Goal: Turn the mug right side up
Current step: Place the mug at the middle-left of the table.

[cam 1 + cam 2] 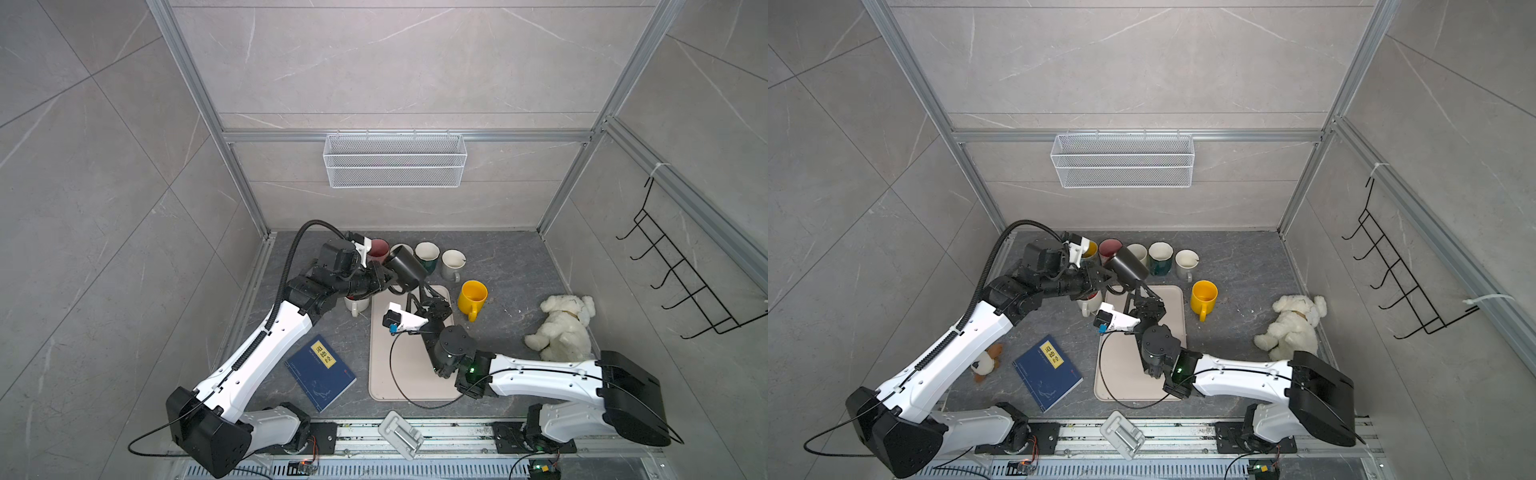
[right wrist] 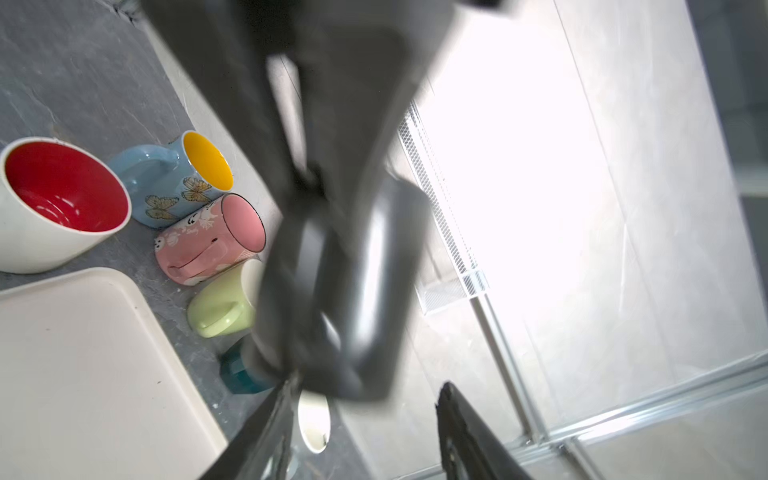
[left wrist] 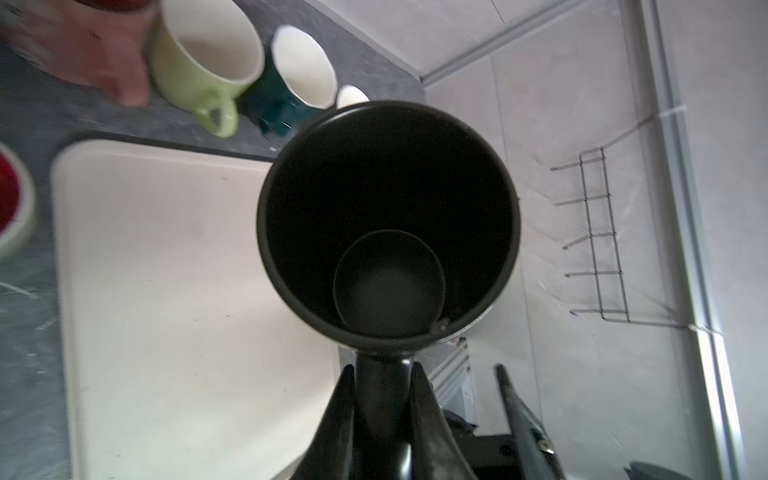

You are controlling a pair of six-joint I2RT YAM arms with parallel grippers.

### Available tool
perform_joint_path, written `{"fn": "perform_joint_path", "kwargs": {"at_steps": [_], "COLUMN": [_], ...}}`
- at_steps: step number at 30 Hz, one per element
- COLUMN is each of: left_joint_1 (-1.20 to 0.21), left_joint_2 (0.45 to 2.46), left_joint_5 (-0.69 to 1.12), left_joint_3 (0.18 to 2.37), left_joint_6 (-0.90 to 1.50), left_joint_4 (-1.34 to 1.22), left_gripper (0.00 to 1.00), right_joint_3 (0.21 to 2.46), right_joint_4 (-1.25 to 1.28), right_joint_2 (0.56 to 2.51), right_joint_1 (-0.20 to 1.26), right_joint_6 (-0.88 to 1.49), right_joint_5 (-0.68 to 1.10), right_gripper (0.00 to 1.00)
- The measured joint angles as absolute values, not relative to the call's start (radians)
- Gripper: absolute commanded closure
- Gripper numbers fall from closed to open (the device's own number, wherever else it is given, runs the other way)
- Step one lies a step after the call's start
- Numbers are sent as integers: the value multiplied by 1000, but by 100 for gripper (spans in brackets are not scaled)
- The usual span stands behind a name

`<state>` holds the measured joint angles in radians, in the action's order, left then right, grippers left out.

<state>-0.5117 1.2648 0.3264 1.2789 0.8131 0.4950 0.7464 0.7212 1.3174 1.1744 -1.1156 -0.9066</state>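
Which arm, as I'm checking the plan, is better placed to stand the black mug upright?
Left: the left gripper is shut on the handle of the black mug, which is lifted and tilted; the right gripper stands open, holding nothing.

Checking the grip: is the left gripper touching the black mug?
Touching. In the left wrist view the left gripper pinches the black mug by its handle.

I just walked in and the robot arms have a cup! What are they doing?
The left gripper is holding a black mug by its handle. The mug is up in the air and tilted, by the far end of the beige tray. The right gripper is open just below the mug and holds nothing. Other mugs stand on the table behind the tray.
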Motion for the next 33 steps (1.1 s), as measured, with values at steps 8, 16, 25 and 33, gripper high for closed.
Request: {"fn": "perform_joint_path", "kwargs": {"at_steps": [8,16,25,33], "left_joint_1": [-430,-432,-431,-432], "left_joint_2": [1266,1208,1122,1196], "left_joint_5": [164,-50,-286,-382], "left_joint_3": [1296,1286,1076,957], "left_joint_6": [746,640,578,552], "left_joint_4": [558,633,627,543], "left_gripper": [100,100,100,100], "right_joint_3": [771,787,844,904], "right_joint_4": [412,202,59,-105], "right_joint_2": [1118,1079,1075,1031], "right_joint_1": [1174,1174,1174,1155], "right_joint_6": [-857,-664,-492,-321], "right_joint_5": [-944,-958,-945,-883], "right_gripper": [38,36,33,32]}}
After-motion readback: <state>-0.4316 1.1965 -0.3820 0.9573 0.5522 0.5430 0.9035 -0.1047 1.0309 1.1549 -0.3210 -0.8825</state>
